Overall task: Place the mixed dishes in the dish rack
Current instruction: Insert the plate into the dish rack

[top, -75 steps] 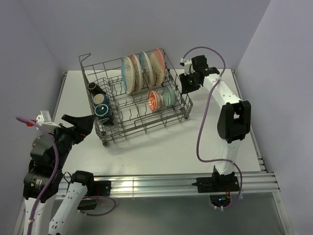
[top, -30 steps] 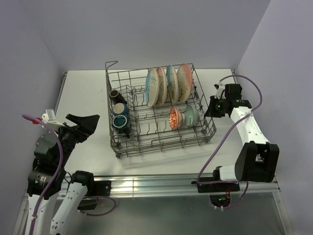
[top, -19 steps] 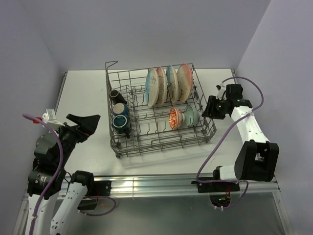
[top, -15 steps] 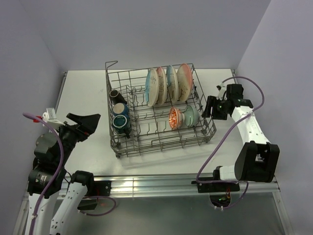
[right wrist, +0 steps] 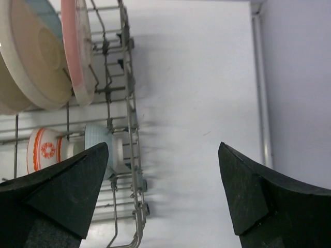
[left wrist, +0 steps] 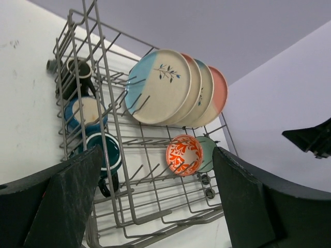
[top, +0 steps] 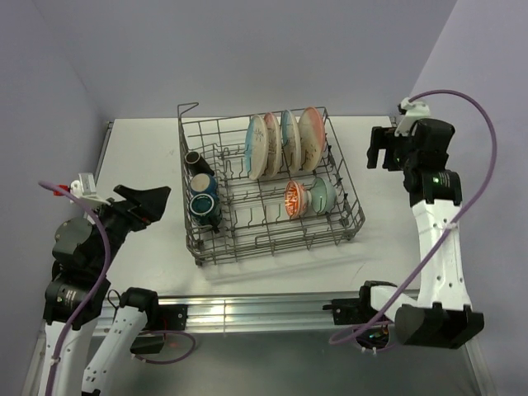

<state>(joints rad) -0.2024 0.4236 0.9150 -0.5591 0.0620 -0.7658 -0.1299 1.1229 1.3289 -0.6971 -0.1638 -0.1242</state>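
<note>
Rack loaded, both claws wide & empty.
Dish rack (top: pixel 272 241) sat mid-table (top: pixel 140 157), w/ four plates (top: pixel 280 144) upright on edge in the far row. Three mugs (top: pixel 200 194) lay along its left side, and the orange-red bowl (top: pixel 293 196) & pale green bowl (top: pixel 322 195) lay tipped on their sides nr the right wall. Left claw (top: pixel 153 206) hovered off the rack's left, fingers spread wide, gripping nothing. Right claw (top: pixel 381 148) hung above the table past the rack's right side, also spread wide, nothing btwn its fingers.
</note>
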